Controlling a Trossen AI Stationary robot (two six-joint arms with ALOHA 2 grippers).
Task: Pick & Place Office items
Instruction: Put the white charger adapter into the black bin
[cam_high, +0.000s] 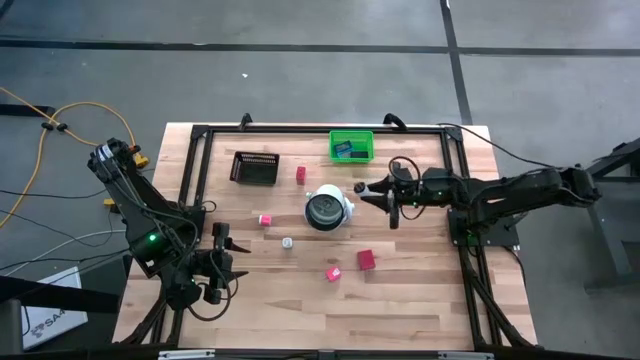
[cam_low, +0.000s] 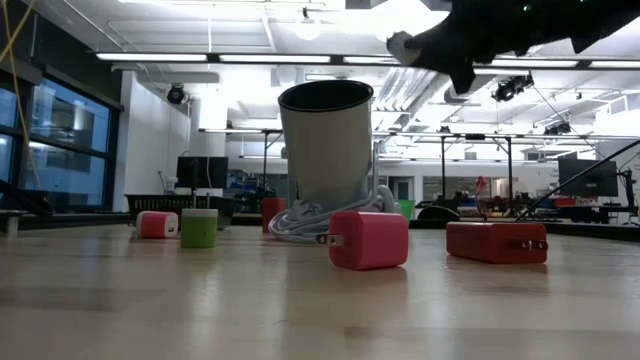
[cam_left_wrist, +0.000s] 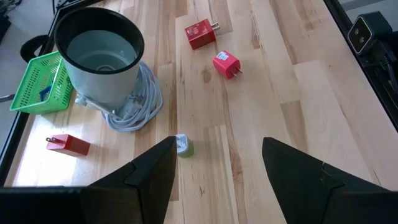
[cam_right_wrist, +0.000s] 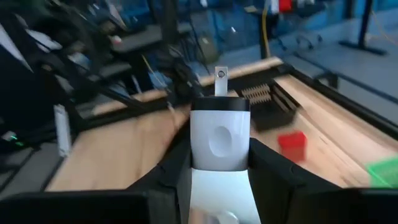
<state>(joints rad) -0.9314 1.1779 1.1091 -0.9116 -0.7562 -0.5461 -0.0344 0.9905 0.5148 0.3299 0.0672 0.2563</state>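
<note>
Office items, mostly red chargers (cam_high: 366, 259) scattered at centre frame, are left lying while a white adapter (cam_right_wrist: 219, 140) is clamped in the right gripper (cam_high: 377, 190), liable to be dropped beside the white pot; the left gripper (cam_high: 222, 262) is held open.

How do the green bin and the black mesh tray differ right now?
The green bin is bright green and holds blue and dark flat pieces; the black mesh tray is dark, wider, and its contents cannot be made out. Both sit at the table's far edge, clear of both hands.
</note>
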